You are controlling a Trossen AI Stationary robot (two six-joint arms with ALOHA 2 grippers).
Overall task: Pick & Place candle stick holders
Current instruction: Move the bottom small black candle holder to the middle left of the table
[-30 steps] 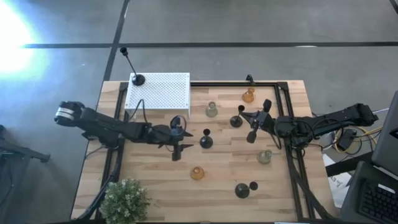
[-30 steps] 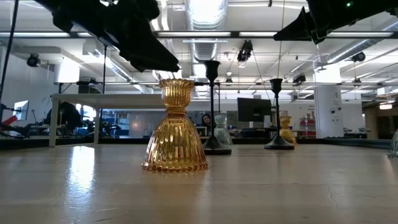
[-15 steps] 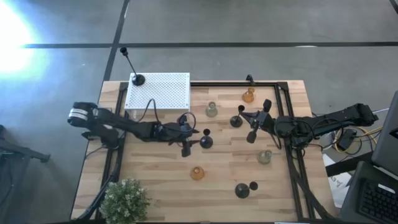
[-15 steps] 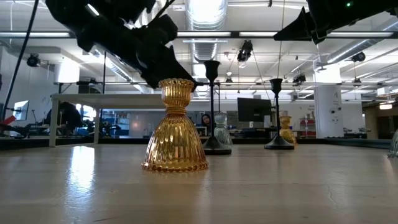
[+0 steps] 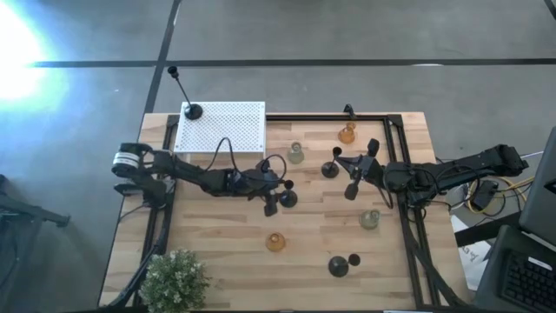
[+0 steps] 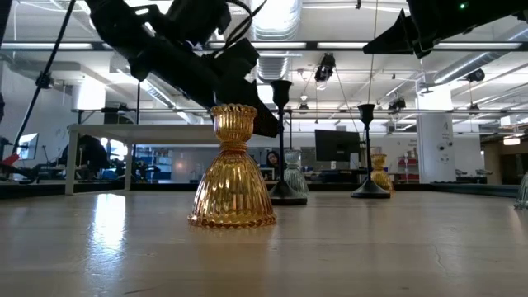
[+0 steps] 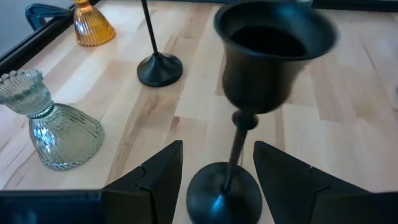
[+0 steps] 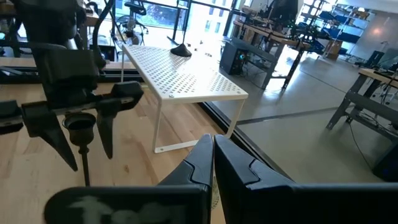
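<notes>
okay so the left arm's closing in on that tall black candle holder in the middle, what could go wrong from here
The left gripper is open with the black candle holder between its fingers; that holder is tall on a thin stem, so a nudge before closing could tip it. A pale green glass holder and another black holder stand nearby and could be clipped.

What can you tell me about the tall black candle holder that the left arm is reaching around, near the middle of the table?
The black candle holder looks like matte dark metal: a wide empty cup on top, a thin stem with a small knob under the cup, and a round domed base. It stands upright on the wooden table, near the middle. The left gripper is open, with one finger on each side of the stem up near the cup; no contact with the stem shows yet. A pale green glass holder stands apart from it.
</notes>
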